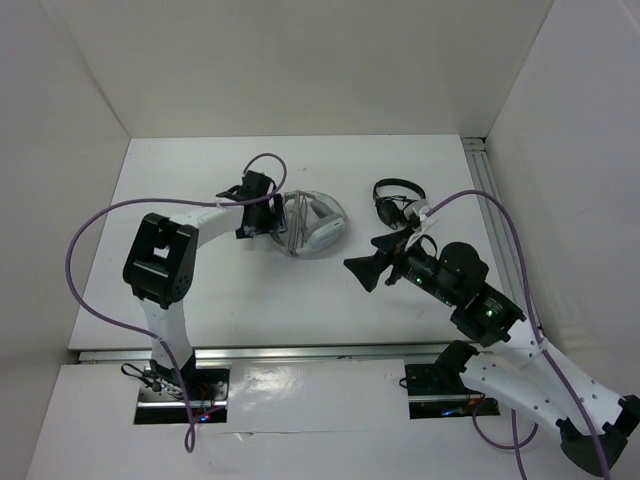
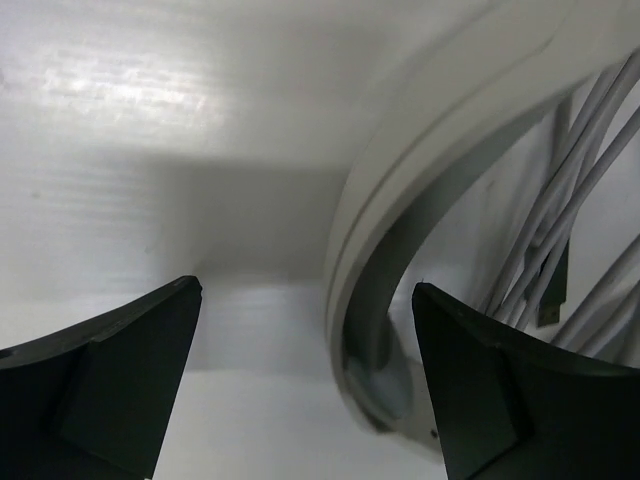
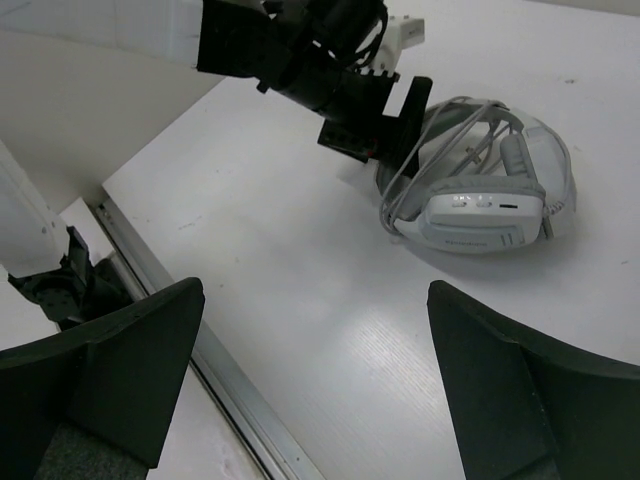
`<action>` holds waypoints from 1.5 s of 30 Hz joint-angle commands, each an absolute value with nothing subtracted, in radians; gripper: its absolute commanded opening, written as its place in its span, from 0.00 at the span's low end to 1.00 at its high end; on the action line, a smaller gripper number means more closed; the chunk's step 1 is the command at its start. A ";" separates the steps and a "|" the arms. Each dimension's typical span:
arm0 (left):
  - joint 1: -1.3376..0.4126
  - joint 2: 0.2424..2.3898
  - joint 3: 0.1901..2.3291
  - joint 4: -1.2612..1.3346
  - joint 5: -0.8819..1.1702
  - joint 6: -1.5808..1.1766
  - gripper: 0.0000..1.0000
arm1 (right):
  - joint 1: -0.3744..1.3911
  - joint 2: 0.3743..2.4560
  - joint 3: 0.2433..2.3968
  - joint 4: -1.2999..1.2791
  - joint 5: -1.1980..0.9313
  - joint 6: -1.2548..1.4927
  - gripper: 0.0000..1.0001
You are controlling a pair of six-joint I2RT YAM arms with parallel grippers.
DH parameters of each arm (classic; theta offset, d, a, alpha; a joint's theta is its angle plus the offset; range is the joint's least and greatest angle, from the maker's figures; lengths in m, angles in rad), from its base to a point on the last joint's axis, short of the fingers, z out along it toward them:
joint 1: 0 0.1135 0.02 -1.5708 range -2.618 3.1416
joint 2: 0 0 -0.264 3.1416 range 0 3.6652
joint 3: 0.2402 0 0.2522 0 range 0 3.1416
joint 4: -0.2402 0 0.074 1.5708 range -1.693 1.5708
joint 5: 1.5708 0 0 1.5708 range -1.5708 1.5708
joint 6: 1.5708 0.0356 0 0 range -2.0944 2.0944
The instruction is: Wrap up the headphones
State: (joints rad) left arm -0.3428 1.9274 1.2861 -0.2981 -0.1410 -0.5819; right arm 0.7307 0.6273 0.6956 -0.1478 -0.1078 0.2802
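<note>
The light grey headphones lie on the table at its middle, with their thin grey cable looped in several strands across the headband. My left gripper is open at their left side. In the left wrist view the headband curves down between the fingers, close to the right one, and the cable strands run to the right. My right gripper is open and empty, apart from the headphones to their lower right. In its wrist view it looks over bare table toward the headphones and the left gripper.
Small black headphones lie at the back right, just beyond my right arm. White walls close in the table on the left, back and right. A metal rail runs along the near edge.
</note>
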 commanded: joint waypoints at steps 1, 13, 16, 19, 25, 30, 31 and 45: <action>-0.339 1.816 1.247 -0.345 -0.152 -0.623 1.00 | 0.736 0.609 0.756 -0.164 -0.089 0.291 1.00; -0.330 1.614 1.238 -0.494 -0.216 -0.650 1.00 | 0.736 0.610 0.834 -0.251 -0.066 0.310 1.00; -0.330 1.509 1.227 -0.535 -0.225 -0.650 1.00 | 0.736 0.635 0.896 -0.322 -0.005 0.321 1.00; -0.368 1.316 1.216 -0.609 -0.236 -0.638 1.00 | 0.736 0.676 1.019 -0.467 0.069 0.321 1.00; -0.468 0.909 1.200 -0.750 -0.134 -0.591 1.00 | 0.736 0.647 1.212 -0.699 0.100 0.321 1.00; -0.468 0.571 1.123 -0.824 -0.060 -0.581 1.00 | 0.736 0.577 1.316 -0.860 0.100 0.321 1.00; -0.468 0.499 1.132 -0.847 -0.040 -0.581 1.00 | 0.736 0.552 1.328 -0.886 0.113 0.321 1.00; -0.468 0.333 1.239 -1.092 -0.046 -0.601 1.00 | 0.727 0.449 1.331 -1.025 0.164 0.351 1.00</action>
State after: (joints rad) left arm -0.4683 0.3470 1.2125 -1.0786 -0.0296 -0.6025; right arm 0.7303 0.4370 1.3468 -0.9802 0.1493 0.3435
